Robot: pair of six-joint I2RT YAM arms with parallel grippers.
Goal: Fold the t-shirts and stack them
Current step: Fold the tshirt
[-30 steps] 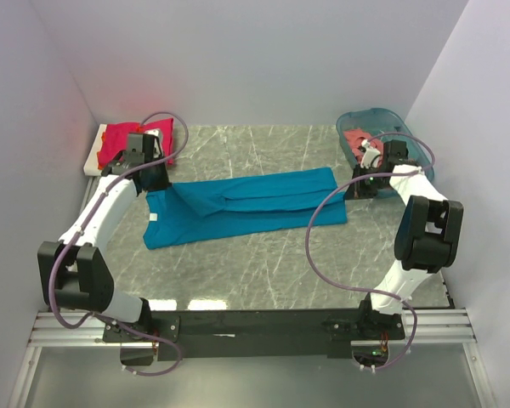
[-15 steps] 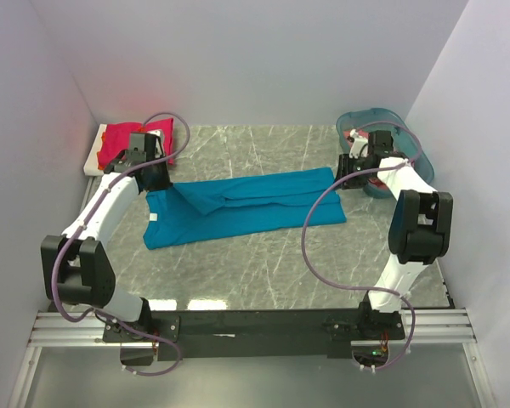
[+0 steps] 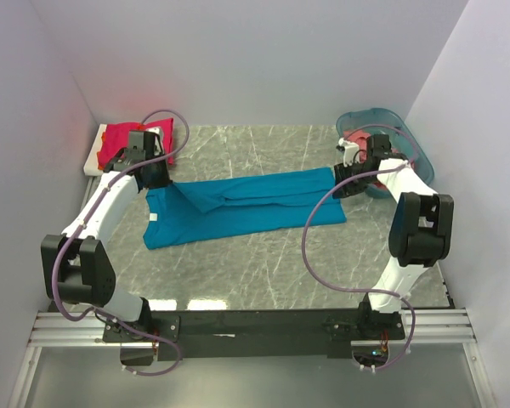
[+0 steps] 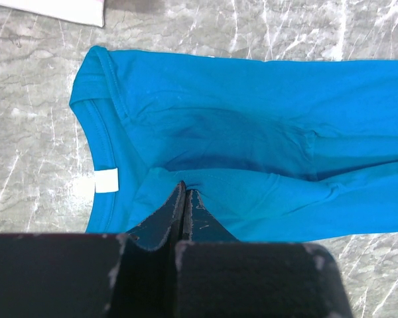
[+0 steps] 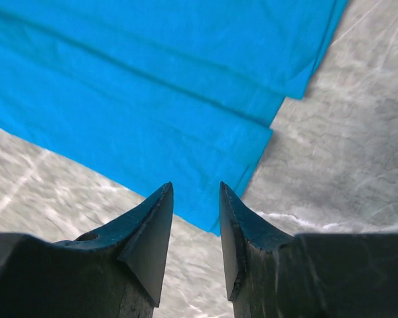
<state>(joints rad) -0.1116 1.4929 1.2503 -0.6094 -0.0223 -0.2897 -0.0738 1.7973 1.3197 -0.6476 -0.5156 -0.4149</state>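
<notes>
Left end effector [image 4: 184,192] is pinched tight on the teal-blue t-shirt [image 3: 246,208] near its collar. Right end effector [image 5: 196,199] hovers, jaws apart, over the hem on the bench [image 3: 263,263].

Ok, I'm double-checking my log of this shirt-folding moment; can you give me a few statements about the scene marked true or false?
1. The left gripper is shut on the teal-blue t-shirt. True.
2. The right gripper is clamped on that shirt. False: its jaws stand open over the shirt's corner, holding nothing.
3. The magenta-red t-shirt lies on the white board. True.
4. The basket is empty. False: salmon-pink cloth lies in it.
</notes>
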